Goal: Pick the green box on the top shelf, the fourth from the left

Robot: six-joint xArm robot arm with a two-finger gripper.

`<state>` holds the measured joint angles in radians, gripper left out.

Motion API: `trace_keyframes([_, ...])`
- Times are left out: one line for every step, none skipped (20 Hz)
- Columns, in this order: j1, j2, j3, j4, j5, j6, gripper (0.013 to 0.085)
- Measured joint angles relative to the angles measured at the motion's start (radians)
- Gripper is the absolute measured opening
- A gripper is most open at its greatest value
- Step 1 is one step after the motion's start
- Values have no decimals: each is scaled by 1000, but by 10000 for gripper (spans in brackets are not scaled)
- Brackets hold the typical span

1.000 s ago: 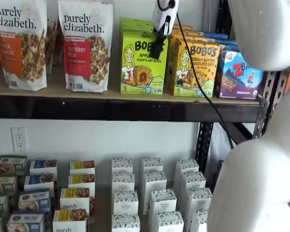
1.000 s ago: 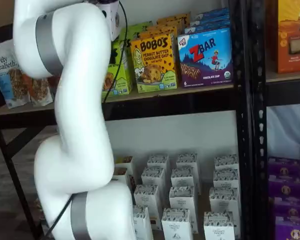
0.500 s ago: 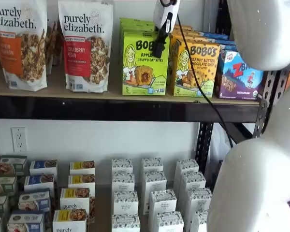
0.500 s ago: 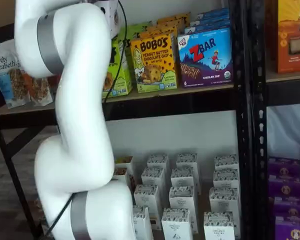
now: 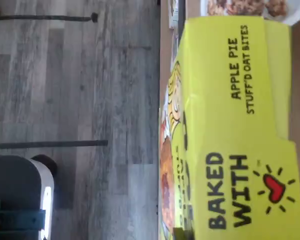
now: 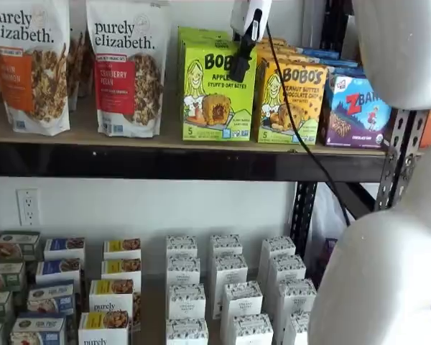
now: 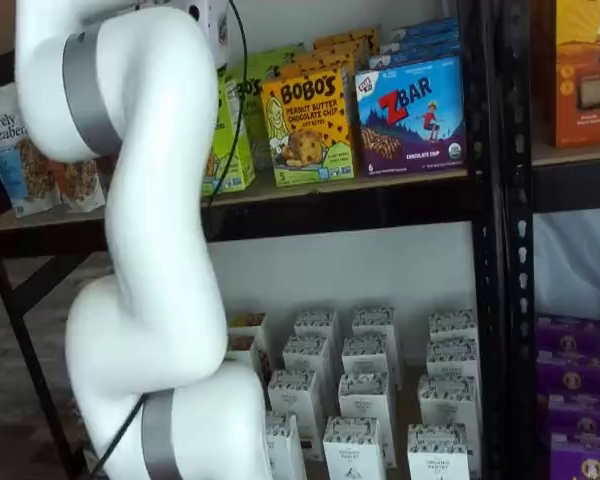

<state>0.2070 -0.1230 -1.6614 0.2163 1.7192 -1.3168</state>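
The green box (image 6: 212, 100), lime with black "BOBO'S APPLE PIE" lettering, stands upright on the top shelf (image 6: 129, 162) in both shelf views. In a shelf view it is partly hidden behind my white arm (image 7: 230, 150). My gripper (image 6: 239, 68) comes down from above onto the box's upper right corner. One black finger lies over the front face, and the gripper is shut on the box. The wrist view shows the box's top flap (image 5: 230, 130) close up, reading "BAKED WITH" and "APPLE PIE STUFF'D OAT BITES". More green boxes stand in a row behind it.
A yellow-orange Bobo's box (image 6: 291, 100) stands against the green box's right side, then a ZBar box (image 6: 355, 111). Granola bags (image 6: 129, 68) stand to its left. Small white cartons (image 6: 226, 287) fill the lower surface. My white arm (image 6: 388, 251) covers the right side.
The green box has come forward and a little to the right along with the gripper, and now looks larger and nearer the shelf's front edge.
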Motion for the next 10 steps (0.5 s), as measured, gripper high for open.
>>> trace_keyframes([1,-13,13,2,1,2,290])
trace_keyframes([2,-26,25,4,2,3,290])
trace_keyframes([2,-39,38,4,2,3,290])
trace_keyframes([3,-55,55,3,2,4,290])
trace_keyframes([3,-72,73,-1,3,3,290])
trace_keyframes([3,-86,89,-4,2,3,290])
trace_keyframes([3,-101,106,-6,-2,1,290])
trace_keyframes([1,-115,121,-8,-4,-1,290])
trace_keyframes([-2,-128,136,-9,-4,-4,290])
trace_keyframes([-6,-140,150,-9,-3,-8,290])
